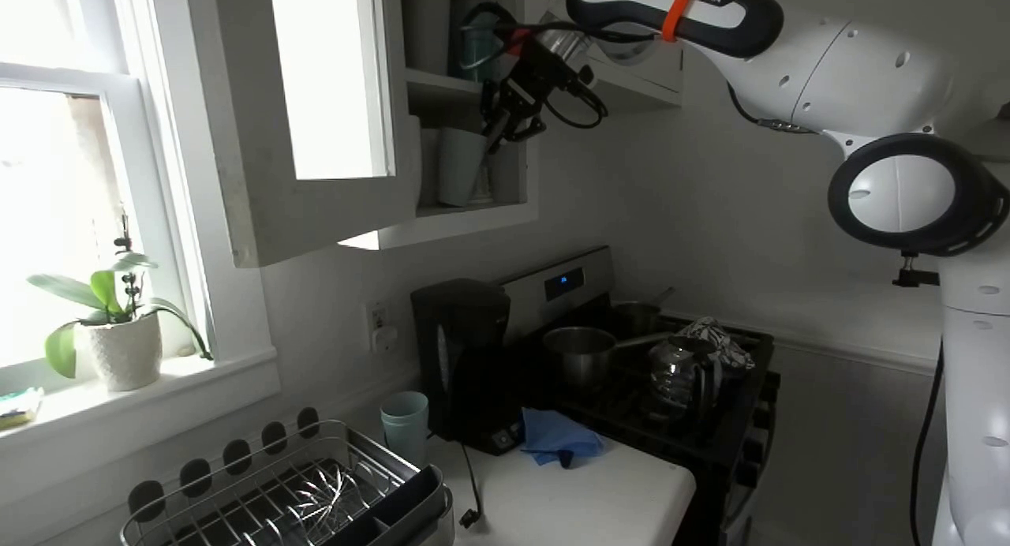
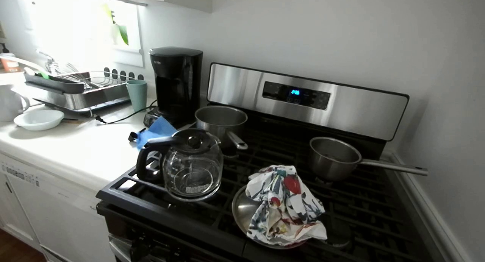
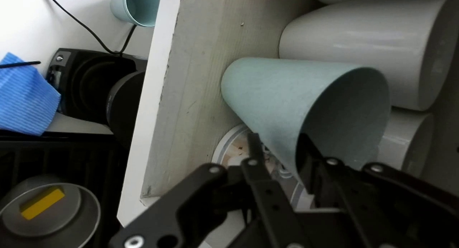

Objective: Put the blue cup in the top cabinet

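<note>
The blue cup (image 3: 279, 86) stands on the bottom shelf of the top cabinet (image 1: 473, 221), beside white mugs (image 3: 358, 51). It also shows in an exterior view (image 1: 459, 167), about upright. The cabinet's door (image 1: 316, 218) is open. My gripper (image 3: 279, 138) is at the cup's rim, with one finger inside the mouth and the other outside the wall. The fingers are apart, with a gap between the outer finger and the cup wall. The gripper also shows at the shelf opening in an exterior view (image 1: 495, 132).
A similar light-blue cup (image 1: 405, 429) stands on the counter by the coffee maker (image 1: 461, 357). A patterned round item (image 3: 236, 144) lies behind the fingers on the shelf. A teal glass (image 1: 479, 49) is on the shelf above. The stove holds pots (image 2: 221, 120) and a glass carafe (image 2: 193, 167).
</note>
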